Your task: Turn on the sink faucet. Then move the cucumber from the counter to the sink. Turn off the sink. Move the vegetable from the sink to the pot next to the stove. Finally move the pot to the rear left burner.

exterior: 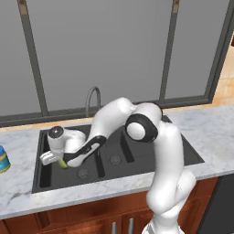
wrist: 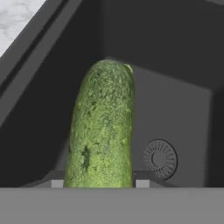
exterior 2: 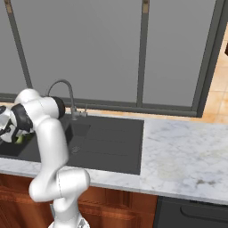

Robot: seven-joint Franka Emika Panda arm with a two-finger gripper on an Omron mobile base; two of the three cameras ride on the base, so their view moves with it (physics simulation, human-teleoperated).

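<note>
Reddish-brown cabinets (exterior: 91,219) run under the front edge of the tabletop (exterior: 215,132), a white marble slab veined in grey. At its left edge, in the left base view, part of a blue and yellow can (exterior: 3,159) stands on the marble.

Set into the slab is the dark sink (exterior 2: 111,147), with a flat drainboard on its right side. The arm reaches down into the left bowl, and the claw (exterior: 58,161) hangs low inside it, near the front left corner. The claw is clamped on the cucumber (wrist: 103,129): in the hand view the green body rises straight up from between the two finger tips, held off the bowl floor, with a round drain (wrist: 160,159) beyond it to the right. In the left base view just a pale green end (exterior: 63,163) peeks from under the hand; whether it touches the bowl floor is hard to tell there.

At the sink's back rim stands the faucet (exterior 2: 67,95), its gooseneck arching toward the left bowl.

Behind the tabletop, tall grey window panes (exterior 2: 102,49) in dark frames fill the wall. At the far right, tan tiles (exterior 2: 220,84) show.
</note>
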